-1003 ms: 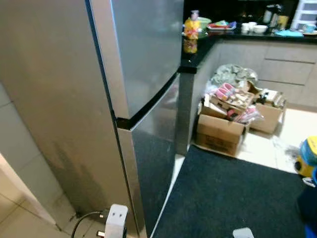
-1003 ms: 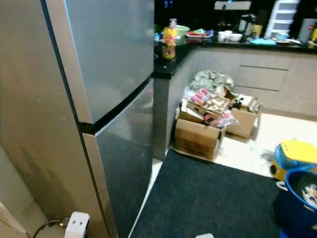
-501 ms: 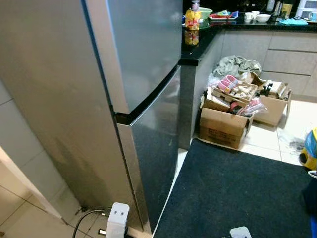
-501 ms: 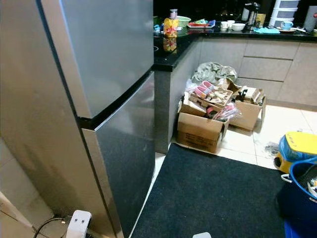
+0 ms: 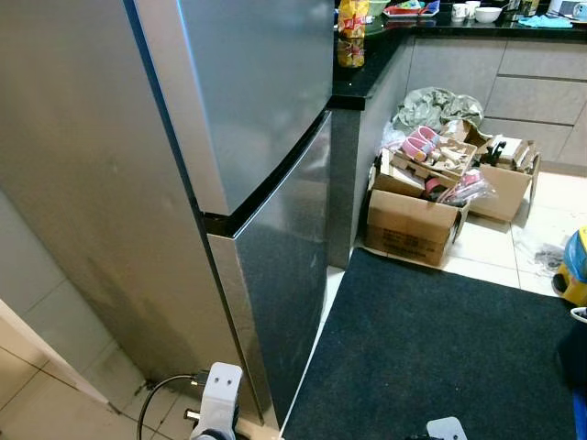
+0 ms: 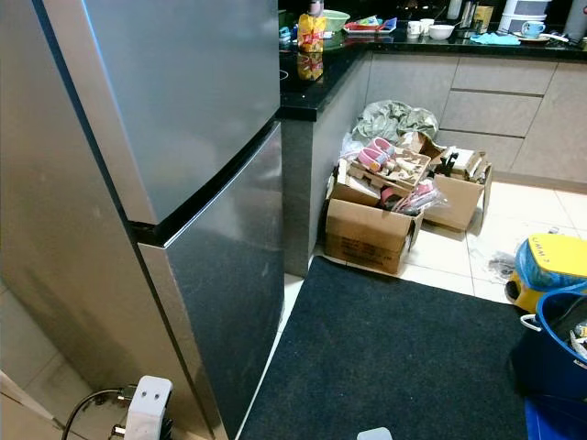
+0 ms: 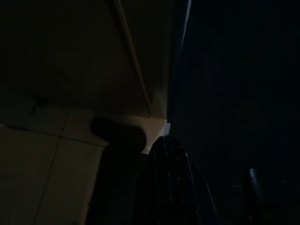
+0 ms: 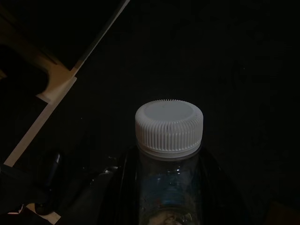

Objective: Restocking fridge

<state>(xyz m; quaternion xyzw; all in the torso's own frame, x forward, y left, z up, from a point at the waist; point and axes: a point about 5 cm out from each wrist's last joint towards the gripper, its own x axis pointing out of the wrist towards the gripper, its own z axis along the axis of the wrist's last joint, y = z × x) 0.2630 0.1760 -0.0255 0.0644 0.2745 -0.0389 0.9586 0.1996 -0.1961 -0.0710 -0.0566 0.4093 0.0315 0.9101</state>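
**Bottle in right jaws; fridge shut, dead ahead**

Right gripper [image 8: 164,197]: right wrist view is dark, but a clear bottle [image 8: 166,187] with a ribbed white cap [image 8: 169,127] stands upright between the jaws; black fingers [image 8: 126,187] flank its shoulders on both sides, closed against it; below lies the dark mat, with a pale strip of floor tile at one edge.

Left gripper [image 7: 169,183]: very dark view; one black finger shape is discernible over the mat's edge and pale tile; how far the jaws are parted, I cannot tell.

Fridge [image 5: 183,183]: tall, stainless, two doors, both closed; a black seam runs between upper and lower door; it fills the left of the head views (robot stands close, looking down). The left gripper's white wrist mount and cable [image 5: 215,403] show at its base.

Dark mat [image 5: 440,348] covers the floor to the right of the fridge. Beyond it, open cardboard boxes [image 5: 413,225] filled with assorted items stand against the grey cabinets. The black bench [image 5: 367,78] adjoins the fridge; a yellow-labelled bottle [image 5: 350,27] stands on it; bowls and cups sit further along. A blue bucket [image 6: 559,348] and a yellow object [image 6: 548,270] are at the far right.
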